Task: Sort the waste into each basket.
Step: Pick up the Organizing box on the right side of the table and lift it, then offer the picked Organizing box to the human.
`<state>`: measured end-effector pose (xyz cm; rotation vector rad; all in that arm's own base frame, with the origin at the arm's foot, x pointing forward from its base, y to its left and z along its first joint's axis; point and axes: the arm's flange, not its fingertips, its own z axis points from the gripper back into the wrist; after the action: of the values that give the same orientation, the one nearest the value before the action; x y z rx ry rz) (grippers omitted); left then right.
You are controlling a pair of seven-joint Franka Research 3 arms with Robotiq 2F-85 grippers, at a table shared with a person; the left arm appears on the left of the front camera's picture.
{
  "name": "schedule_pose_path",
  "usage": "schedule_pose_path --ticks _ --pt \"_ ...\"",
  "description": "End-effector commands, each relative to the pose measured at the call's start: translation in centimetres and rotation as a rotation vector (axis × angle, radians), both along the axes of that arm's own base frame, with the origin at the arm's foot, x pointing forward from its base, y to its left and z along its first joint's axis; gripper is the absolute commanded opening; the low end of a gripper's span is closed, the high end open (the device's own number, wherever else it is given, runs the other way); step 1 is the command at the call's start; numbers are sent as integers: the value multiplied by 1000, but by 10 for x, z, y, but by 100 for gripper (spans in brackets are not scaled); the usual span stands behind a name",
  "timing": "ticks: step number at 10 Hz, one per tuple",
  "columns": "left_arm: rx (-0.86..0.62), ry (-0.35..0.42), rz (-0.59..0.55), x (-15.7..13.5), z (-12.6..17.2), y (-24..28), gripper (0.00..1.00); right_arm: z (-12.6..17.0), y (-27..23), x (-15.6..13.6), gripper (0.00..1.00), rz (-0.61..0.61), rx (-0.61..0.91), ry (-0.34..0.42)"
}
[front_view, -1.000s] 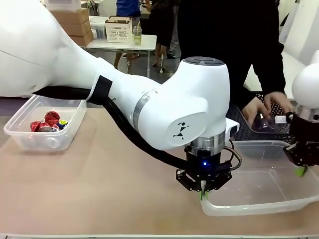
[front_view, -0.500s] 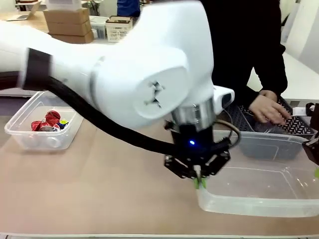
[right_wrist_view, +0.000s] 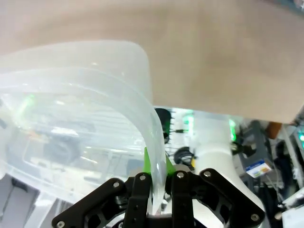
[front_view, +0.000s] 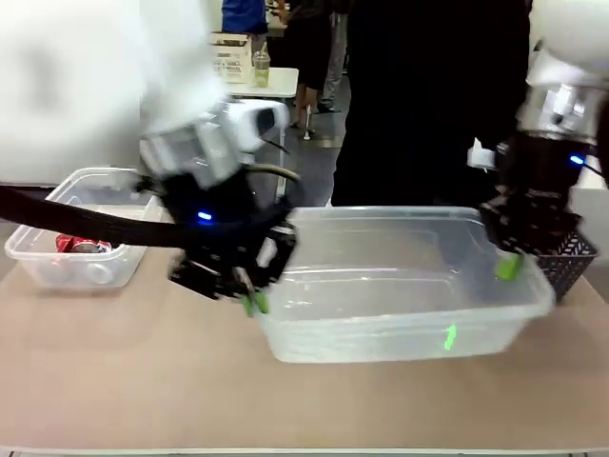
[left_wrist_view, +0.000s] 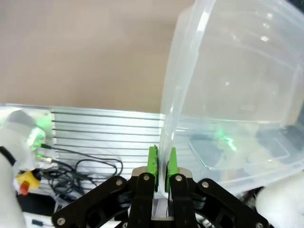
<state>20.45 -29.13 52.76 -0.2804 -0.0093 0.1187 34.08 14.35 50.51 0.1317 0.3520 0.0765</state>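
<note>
My left gripper [front_view: 251,300] and right gripper [front_view: 508,265] pinch opposite end rims of the clear tub [front_view: 381,217], its length between them.

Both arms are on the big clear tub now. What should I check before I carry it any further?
1. Left gripper shut on the big tub's rim: ok.
2. Right gripper shut on the opposite rim: ok.
3. Big tub holds nothing loose: ok, nothing seen through its walls.
4. Big tub level between the arms: cannot tell, the front view is blurred.
5. Small tub with the cans stands apart, to the left: ok.
6. Room beside the right gripper: not ok, the dark basket sits right behind it.
</note>
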Motion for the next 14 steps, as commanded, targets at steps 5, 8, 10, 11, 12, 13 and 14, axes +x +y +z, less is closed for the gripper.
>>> schedule_pose_path --ticks 5,8,10,11,12,13,14 --pt "20 129 -7 79 -35 71 0 -50 58 37 0 -106 -8 -95" --pt "5 111 -4 70 -36 64 0 -39 64 32 0 -47 -3 -70" --pt "5 111 -4 70 -36 64 0 -39 64 32 0 -47 -3 -70" --pt "5 111 -4 70 -36 64 0 -39 64 32 0 -47 -3 -70" --pt "5 111 -4 70 -36 64 0 -39 64 32 0 -47 -3 -70" --pt "5 111 -4 70 -36 64 0 -39 64 32 0 -47 -3 -70" --pt "5 111 -4 70 -36 64 0 -39 64 32 0 -47 -3 -70"
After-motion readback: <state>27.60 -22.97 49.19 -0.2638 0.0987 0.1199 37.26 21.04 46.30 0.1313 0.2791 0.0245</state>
